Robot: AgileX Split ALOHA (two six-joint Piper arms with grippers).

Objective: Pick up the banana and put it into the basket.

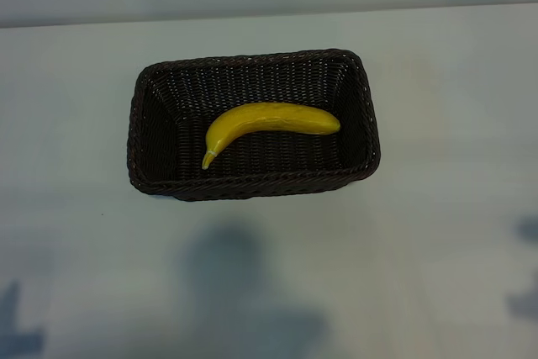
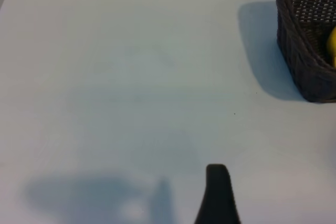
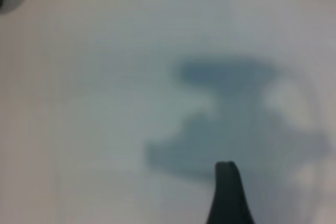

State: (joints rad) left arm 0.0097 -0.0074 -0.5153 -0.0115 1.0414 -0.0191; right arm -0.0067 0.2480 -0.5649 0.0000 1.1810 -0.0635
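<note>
Yellow banana (image 1: 271, 121) lying inside dark wicker basket (image 1: 361, 98), unlabelled, on pale table (image 1: 454, 250)

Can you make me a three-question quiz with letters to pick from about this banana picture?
1. Where is the banana?
A. on the table beside the basket
B. inside the basket
C. held up in the air

2. What colour is the basket?
A. dark brown
B. white
C. red

3. How is the banana lying?
A. standing on its tip
B. hanging over the rim
C. flat on the basket's floor

Answers: 1 B, the woven walls surround it on every side. 2 A, its wicker is dark brown against the pale table. 3 C, its whole length rests on the bottom weave, stem tip toward the near wall.
</note>
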